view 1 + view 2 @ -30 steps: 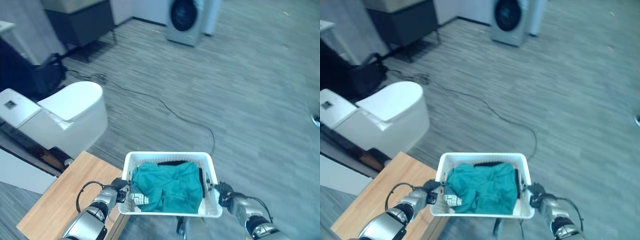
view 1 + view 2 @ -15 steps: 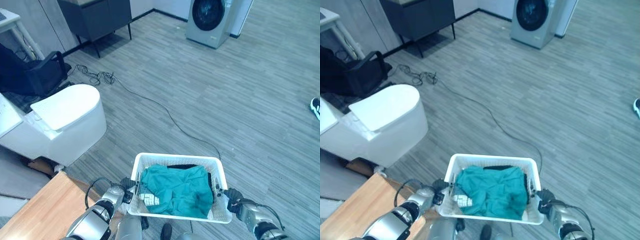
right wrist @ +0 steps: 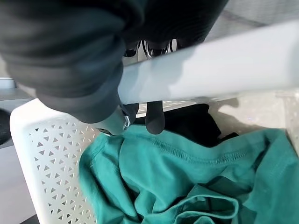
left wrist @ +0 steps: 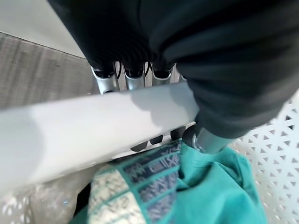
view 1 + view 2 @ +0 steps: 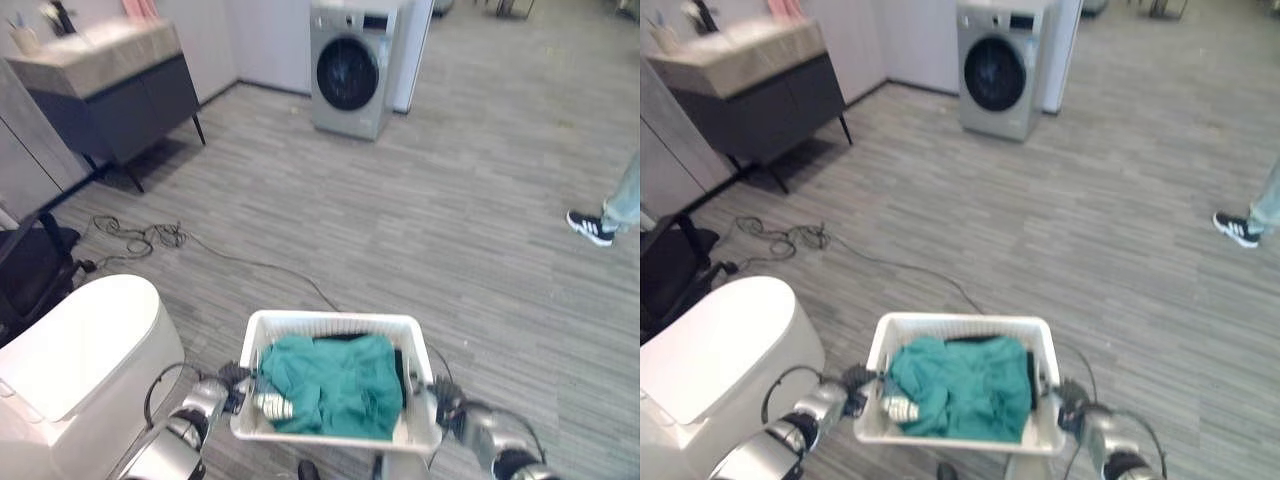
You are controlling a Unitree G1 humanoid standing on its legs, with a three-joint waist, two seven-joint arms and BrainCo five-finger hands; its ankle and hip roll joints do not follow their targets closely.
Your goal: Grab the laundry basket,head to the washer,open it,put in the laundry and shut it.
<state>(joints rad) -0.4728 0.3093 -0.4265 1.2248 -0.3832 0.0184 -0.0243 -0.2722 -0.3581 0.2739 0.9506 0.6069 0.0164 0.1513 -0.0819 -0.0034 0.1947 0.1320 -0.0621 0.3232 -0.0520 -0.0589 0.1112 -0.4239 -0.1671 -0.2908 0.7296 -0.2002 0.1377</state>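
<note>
Both hands are curled round the rim of the white laundry basket (image 5: 335, 325), left hand (image 5: 232, 382) and right hand (image 5: 443, 399) on opposite sides, with teal laundry (image 5: 330, 385) piled inside. Grey plank floor (image 5: 450, 250) underneath, white toilet (image 5: 75, 350) just left. Dark vanity cabinet (image 5: 110, 100) further back, washer (image 5: 348, 70) far ahead, a person's shoe (image 5: 590, 227) off right.

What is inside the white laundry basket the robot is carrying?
The laundry basket holds a crumpled teal garment on top, a dark garment partly showing beneath it, and a patterned cloth near the left hand. Anything deeper is covered.
</note>
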